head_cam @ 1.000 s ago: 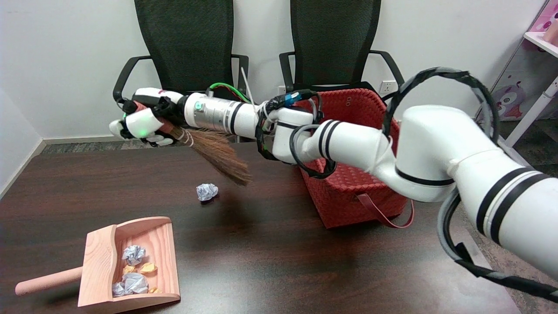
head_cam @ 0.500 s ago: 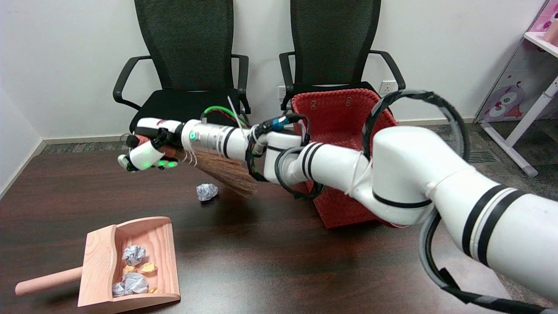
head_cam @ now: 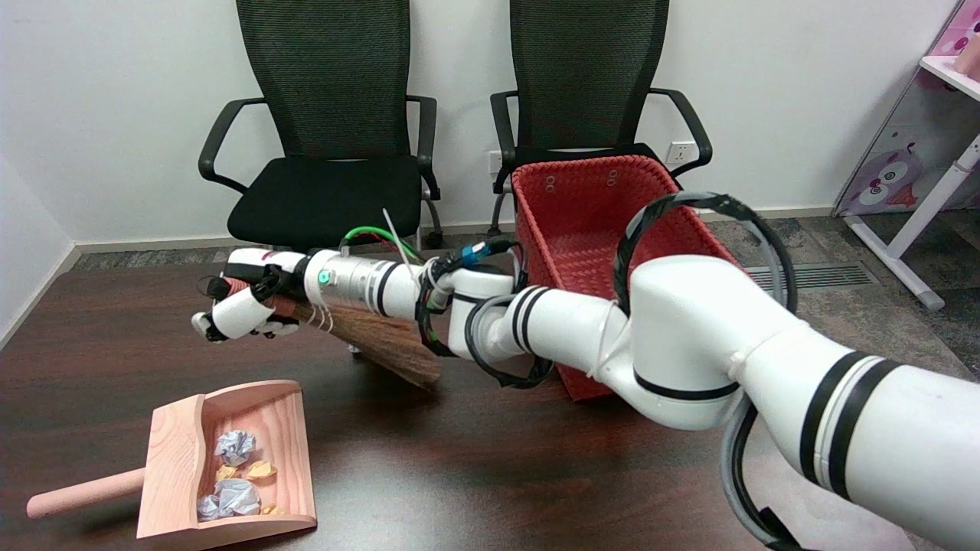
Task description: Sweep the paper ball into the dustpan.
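My right hand (head_cam: 245,306) grips the handle of a small brown straw broom (head_cam: 387,348), held low over the middle of the dark table. The bristles slant down to the right and their tips sit at or just above the tabletop. The loose paper ball is almost wholly hidden behind the bristles; only a pale sliver (head_cam: 354,350) shows. The wooden dustpan (head_cam: 180,459) lies at the near left, its mouth facing right, with several crumpled paper balls (head_cam: 233,445) inside.
A red woven basket (head_cam: 597,199) stands on the table's right side, behind my forearm. Two black office chairs (head_cam: 329,153) stand beyond the far edge. A white and pink shelf (head_cam: 938,115) is at the far right.
My right arm has come down and toward the near side, carrying the broom from well above the table to its surface. The bristles now cover the paper ball that lay in plain view.
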